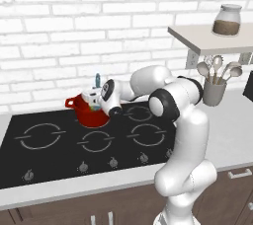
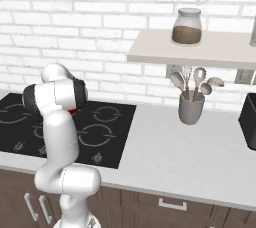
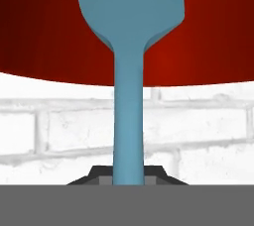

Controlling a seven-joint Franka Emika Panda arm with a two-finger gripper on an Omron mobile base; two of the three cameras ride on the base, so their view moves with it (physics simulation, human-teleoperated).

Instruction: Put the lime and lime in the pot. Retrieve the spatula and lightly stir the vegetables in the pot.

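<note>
The red pot [image 1: 89,115] stands on the back middle burner of the black cooktop [image 1: 44,157]. My gripper [image 1: 95,98] hangs over the pot's rim, shut on the spatula [image 1: 97,79], whose blue end sticks up above the hand. In the hand view the light-blue spatula blade [image 3: 131,7] reaches into the pot's red inside [image 3: 39,31], and its handle runs down between my gripper's tips [image 3: 128,176]. The limes are hidden by the hand and the blade, but for a bit of green just below the hand. In the right base view a sliver of the pot [image 2: 74,111] shows behind the arm.
A grey holder with spoons and a whisk [image 1: 214,91] [image 2: 191,108] stands on the counter to the right of the cooktop. Above it a shelf [image 2: 200,54] carries a glass jar [image 1: 227,20] [image 2: 186,26]. A dark appliance [image 2: 248,119] sits at the far right.
</note>
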